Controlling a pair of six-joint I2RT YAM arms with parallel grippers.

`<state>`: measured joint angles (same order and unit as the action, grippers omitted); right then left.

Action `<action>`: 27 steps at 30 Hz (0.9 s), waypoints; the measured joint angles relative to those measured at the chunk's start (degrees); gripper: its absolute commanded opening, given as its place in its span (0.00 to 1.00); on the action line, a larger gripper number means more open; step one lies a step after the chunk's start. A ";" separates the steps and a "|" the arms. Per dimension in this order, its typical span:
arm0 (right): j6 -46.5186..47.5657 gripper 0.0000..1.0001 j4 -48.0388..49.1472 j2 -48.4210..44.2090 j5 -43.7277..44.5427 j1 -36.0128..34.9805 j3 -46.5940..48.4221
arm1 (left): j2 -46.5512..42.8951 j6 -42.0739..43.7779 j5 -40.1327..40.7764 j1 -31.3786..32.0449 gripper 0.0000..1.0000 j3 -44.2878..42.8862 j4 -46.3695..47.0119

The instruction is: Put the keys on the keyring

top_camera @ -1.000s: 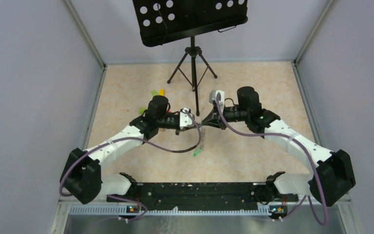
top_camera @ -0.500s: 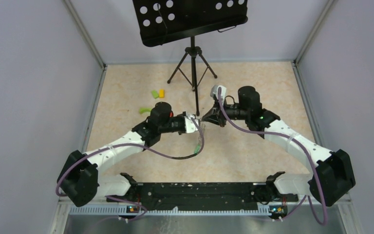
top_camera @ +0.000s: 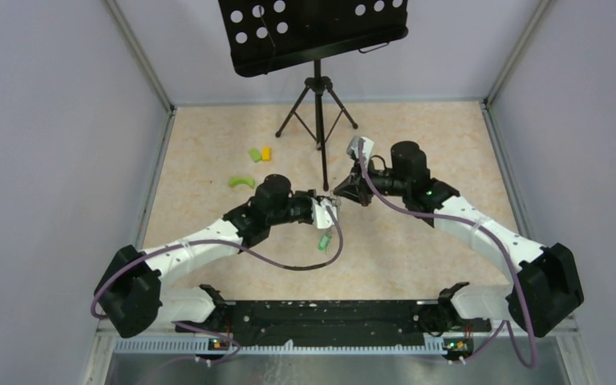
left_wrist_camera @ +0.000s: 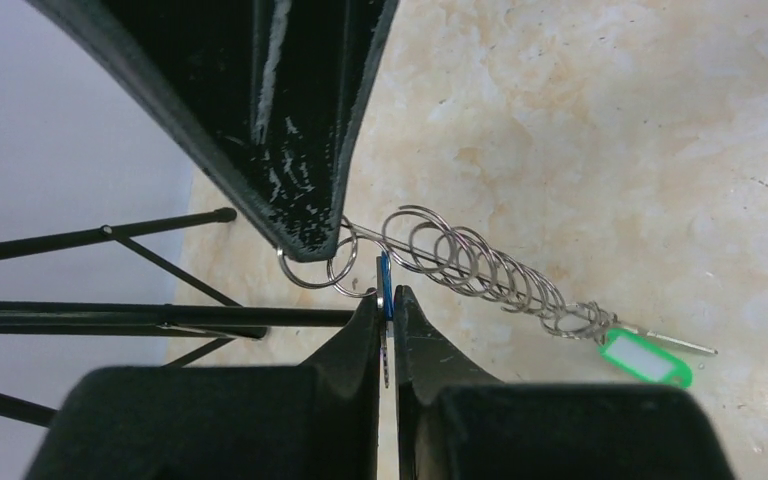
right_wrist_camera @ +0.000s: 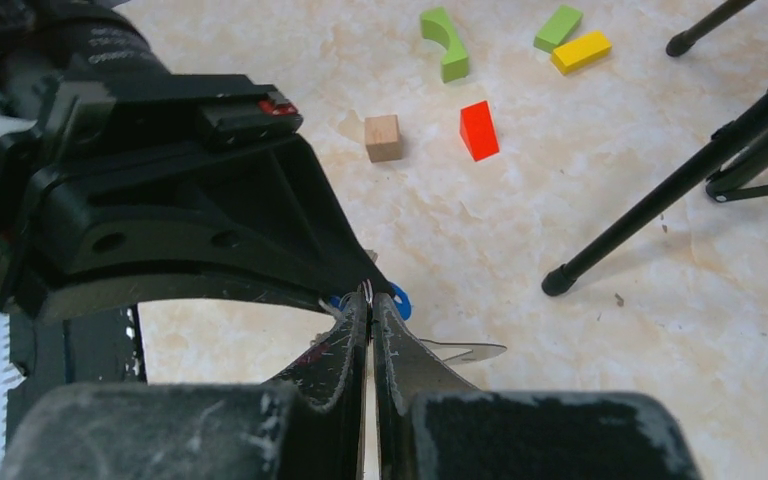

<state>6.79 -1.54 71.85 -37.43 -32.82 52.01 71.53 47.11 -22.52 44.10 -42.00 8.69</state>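
My left gripper (left_wrist_camera: 387, 300) is shut on the blue-tagged key (left_wrist_camera: 385, 280), held edge-on between its tips. My right gripper (right_wrist_camera: 370, 300) is shut on a small silver ring (left_wrist_camera: 308, 268); its black fingers (left_wrist_camera: 300, 150) fill the top of the left wrist view. A chain of silver rings (left_wrist_camera: 480, 270) sags from there down to the green-tagged key (left_wrist_camera: 646, 358), which shows in the top view (top_camera: 322, 241). The two grippers meet tip to tip at mid-table (top_camera: 333, 202). The blue tag (right_wrist_camera: 401, 301) peeks out beside my right fingertips. No dark oval loop shows.
A black tripod stand (top_camera: 318, 104) with a perforated tray stands behind; one leg (right_wrist_camera: 660, 190) runs close on the right. Loose blocks lie to the far left: curved green (right_wrist_camera: 446, 42), green (right_wrist_camera: 558, 26), yellow (right_wrist_camera: 580, 51), red (right_wrist_camera: 478, 130), wooden cube (right_wrist_camera: 383, 137).
My left arm has swung right and nearer, its wrist turning, while its gripper stays at the right gripper's tips. The green tag has shifted slightly. The right gripper has barely moved.
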 measured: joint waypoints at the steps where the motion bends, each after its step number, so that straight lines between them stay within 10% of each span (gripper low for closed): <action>1: 0.00 0.00 0.07 0.02 0.20 0.00 0.00 | 0.00 0.55 0.74 0.50 0.07 0.15 0.24; 9: -0.66 0.00 0.17 0.07 2.40 0.04 0.00 | 0.00 3.02 7.30 3.19 0.13 2.08 3.28; 27: 1.68 0.00 3.54 -0.02 -0.48 2.69 -1.16 | -0.63 -1.44 10.45 2.69 0.63 2.64 3.08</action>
<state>8.47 2.00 71.83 -37.91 -30.13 50.85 70.89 45.67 -12.08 46.78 -39.35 11.77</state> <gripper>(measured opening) 0.006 0.610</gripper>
